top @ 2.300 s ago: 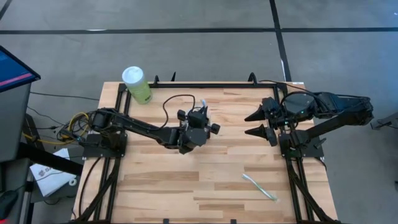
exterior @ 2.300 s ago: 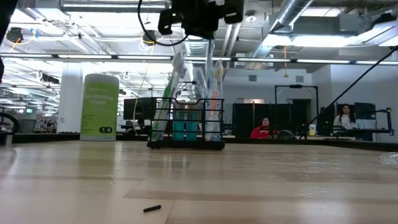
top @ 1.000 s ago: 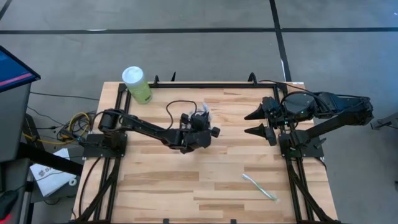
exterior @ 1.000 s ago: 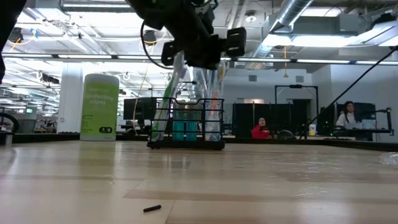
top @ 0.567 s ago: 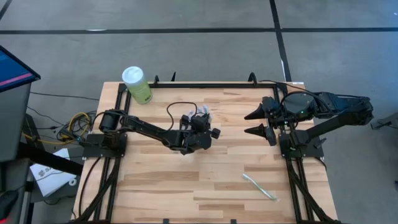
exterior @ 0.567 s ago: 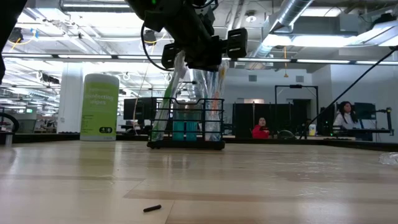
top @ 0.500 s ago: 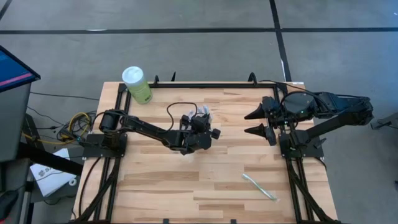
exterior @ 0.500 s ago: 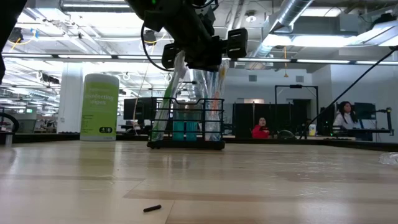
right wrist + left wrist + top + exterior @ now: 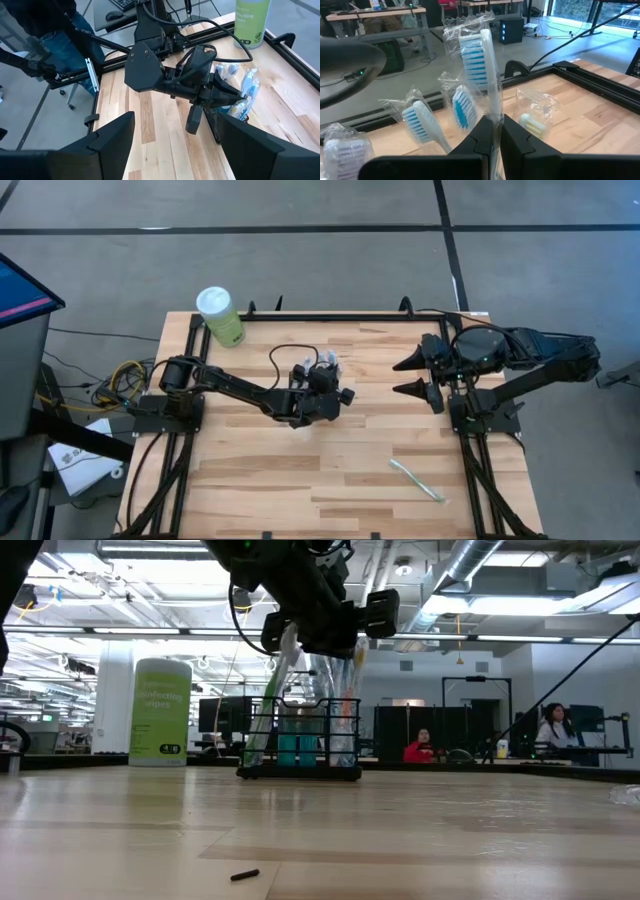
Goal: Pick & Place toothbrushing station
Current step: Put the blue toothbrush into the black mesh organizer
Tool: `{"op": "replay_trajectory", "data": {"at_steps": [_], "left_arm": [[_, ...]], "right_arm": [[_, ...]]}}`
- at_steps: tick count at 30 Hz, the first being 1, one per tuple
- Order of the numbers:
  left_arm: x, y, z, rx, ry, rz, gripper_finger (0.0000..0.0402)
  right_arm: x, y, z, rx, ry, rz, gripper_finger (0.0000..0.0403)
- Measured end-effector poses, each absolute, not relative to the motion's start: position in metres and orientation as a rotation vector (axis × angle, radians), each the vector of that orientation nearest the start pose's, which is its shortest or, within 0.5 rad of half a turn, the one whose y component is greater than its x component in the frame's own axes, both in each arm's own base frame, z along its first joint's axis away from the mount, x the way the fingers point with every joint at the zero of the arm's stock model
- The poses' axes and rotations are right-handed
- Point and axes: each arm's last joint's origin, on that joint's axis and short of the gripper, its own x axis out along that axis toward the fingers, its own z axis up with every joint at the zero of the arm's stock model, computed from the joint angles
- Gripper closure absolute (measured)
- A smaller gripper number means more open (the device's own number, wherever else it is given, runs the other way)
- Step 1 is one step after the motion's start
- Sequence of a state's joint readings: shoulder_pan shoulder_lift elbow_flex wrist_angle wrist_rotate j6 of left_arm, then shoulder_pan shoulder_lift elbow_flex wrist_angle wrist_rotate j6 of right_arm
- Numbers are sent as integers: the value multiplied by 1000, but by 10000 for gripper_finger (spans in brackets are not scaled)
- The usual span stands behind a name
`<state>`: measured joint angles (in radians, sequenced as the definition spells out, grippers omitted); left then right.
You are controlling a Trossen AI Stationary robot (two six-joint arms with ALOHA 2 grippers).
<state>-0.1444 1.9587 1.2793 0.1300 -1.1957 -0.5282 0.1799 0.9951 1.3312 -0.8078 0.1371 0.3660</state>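
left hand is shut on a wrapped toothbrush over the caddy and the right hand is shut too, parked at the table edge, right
Not quite: the right hand is open, as the high view shows. The rest holds: the left hand is shut on a wrapped toothbrush over the caddy.

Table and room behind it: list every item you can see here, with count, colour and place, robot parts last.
Black wire-mesh caddy: one, table's far middle, holding wrapped toothbrushes.
Wrapped blue-bristled toothbrush: one, pinched in the left gripper above the caddy.
Green wipes canister with white lid: one, far-left corner.
Loose pale green toothbrush: one, near-right on the wooden table.
Small black piece: one, near edge of the table.
Seated people: two, far in the room.
Left gripper: shut on the toothbrush.
Right gripper: open, waiting at the right edge.
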Motion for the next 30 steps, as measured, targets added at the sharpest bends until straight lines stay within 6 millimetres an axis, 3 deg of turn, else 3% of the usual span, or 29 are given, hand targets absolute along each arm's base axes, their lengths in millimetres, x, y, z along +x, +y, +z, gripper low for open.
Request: {"op": "replay_trajectory", "data": {"at_steps": [30], "left_arm": [[411,-24,192,-90,276,1071,393]], "right_arm": [[172,27,419,272,463,-63,132]]}}
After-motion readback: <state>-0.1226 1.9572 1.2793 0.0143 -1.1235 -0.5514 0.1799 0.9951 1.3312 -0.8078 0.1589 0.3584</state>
